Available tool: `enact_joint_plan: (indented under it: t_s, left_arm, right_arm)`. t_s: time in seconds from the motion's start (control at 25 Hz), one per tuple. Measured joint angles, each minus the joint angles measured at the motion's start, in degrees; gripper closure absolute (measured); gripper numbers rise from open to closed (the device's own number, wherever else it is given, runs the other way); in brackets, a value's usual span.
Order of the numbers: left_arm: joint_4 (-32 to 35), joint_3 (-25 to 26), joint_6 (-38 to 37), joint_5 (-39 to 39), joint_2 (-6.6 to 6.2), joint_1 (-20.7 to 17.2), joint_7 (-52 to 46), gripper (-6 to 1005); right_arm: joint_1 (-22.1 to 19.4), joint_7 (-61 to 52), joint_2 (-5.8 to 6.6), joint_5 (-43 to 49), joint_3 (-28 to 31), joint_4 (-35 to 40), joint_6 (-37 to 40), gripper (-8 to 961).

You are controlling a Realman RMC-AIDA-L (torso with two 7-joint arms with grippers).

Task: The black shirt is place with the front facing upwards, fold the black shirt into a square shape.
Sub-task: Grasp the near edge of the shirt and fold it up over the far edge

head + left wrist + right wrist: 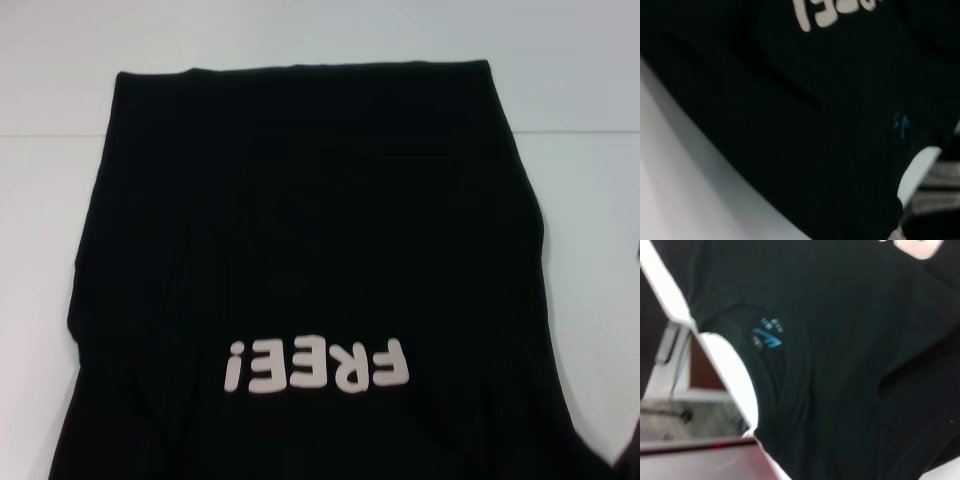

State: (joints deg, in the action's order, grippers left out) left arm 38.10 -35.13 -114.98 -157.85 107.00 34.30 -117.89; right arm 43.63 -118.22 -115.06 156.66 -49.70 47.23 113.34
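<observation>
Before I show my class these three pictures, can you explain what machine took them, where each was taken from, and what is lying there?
They come from a two-armed robot with three cameras. The head view looks down on a white table where a black shirt lies flat, front up, its white "FREE!" lettering upside down to the camera. The other two come from cameras on the left and right wrists, close above the shirt's collar end; the blue neck label shows there. Neither gripper can be seen, but both are holding the shirt. Folding is under way.

Prob lab/test bench: plain white table [590, 200], bare pale backdrop, no household clutter.
</observation>
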Motion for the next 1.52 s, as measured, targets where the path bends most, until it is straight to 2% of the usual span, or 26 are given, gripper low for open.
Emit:
enact_joint_plan:
  t_s: [0.24, 0.4, 0.48, 0.56, 0.6, 0.64, 0.88, 0.96, 1.04, 1.12, 1.24, 1.28, 1.32, 1.36, 1.52]
  left_arm:
    - [-1.95, -5.4, -1.85, -1.28, 0.87, -0.1, 3.55, 968]
    - [-1.9, -5.34, -1.65, -0.03, 1.3, 0.17, 4.44, 967]
    - [-1.61, -4.09, -1.67, 1.67, 1.29, 0.45, 5.36, 967]
    - [-1.04, -1.64, -1.64, 3.61, 1.17, 0.74, 6.01, 967]
    - [-0.39, 1.14, -1.41, 5.1, 0.96, 0.92, 6.1, 967]
    - [0.06, 3.35, -1.17, 6.1, 0.78, 1.06, 6.06, 967]
    - [-0.77, 22.45, 5.14, 10.75, -1.37, 2.61, 1.07, 970]
    - [-2.07, 27.23, 10.07, 12.46, -1.44, 2.52, -1.92, 970]
    - [-3.13, 29.09, 14.81, 14.2, -0.99, 1.93, -3.9, 969]
    - [-4.66, 30.05, 19.47, 16.93, -0.21, 0.97, -4.57, 969]
    - [-6.95, 31.36, 25.2, 22.75, 1.25, -0.69, -3.82, 969]
    - [-7.38, 31.48, 26.33, 24.28, 1.64, -1.06, -3.4, 969]
    - [-8.31, 31.56, 29.06, 27.96, 2.58, -1.89, -2.05, 969]
    - [-8.31, 31.56, 29.06, 27.96, 2.58, -1.89, -2.05, 968]
    - [-9.6, 31.63, 33.23, 33.42, 4.44, -2.53, 1.8, 968]
  right_arm:
    - [-1.06, 0.95, -1.37, 0.09, -6.86, -3.76, 0.11, 902]
    - [-1.22, 1.27, -1.69, -1.31, -4.82, -3.76, -1.14, 901]
    - [-0.98, 1.49, -1.07, -2.67, -1.61, -4.6, -1.95, 900]
    - [-0.64, 1.24, -0.23, -4.02, 2.84, -5.57, -2.93, 900]
    - [-0.47, 0.03, 0.76, -5.6, 8.41, -6.11, -4.32, 900]
    - [-0.47, 0.03, 0.76, -5.6, 8.41, -6.11, -4.32, 899]
    - [-2.01, -4.36, 3.86, -14.02, 25.01, -7.47, -10.48, 898]
    - [-3.5, -5.21, 4.55, -18.94, 29.43, -9.38, -13.34, 898]
    - [-4.89, -5.24, 4.72, -23.62, 31.95, -11.36, -16.34, 897]
    - [-6.32, -4.44, 4.53, -28.85, 33.07, -13.8, -20.01, 897]
    - [-7.69, -1.8, 3.49, -34.37, 33.24, -16.71, -26.14, 896]
    - [-7.87, -0.64, 2.98, -35.52, 33.25, -17.44, -28.23, 895]
    - [-7.97, 0.49, 2.36, -36.33, 33.23, -17.99, -30.04, 895]
    - [-7.96, 1.46, 1.71, -36.76, 33.19, -18.18, -31.9, 895]
    - [-7.07, 5.22, -1.03, -37.24, 32.71, -18.41, -38.43, 894]
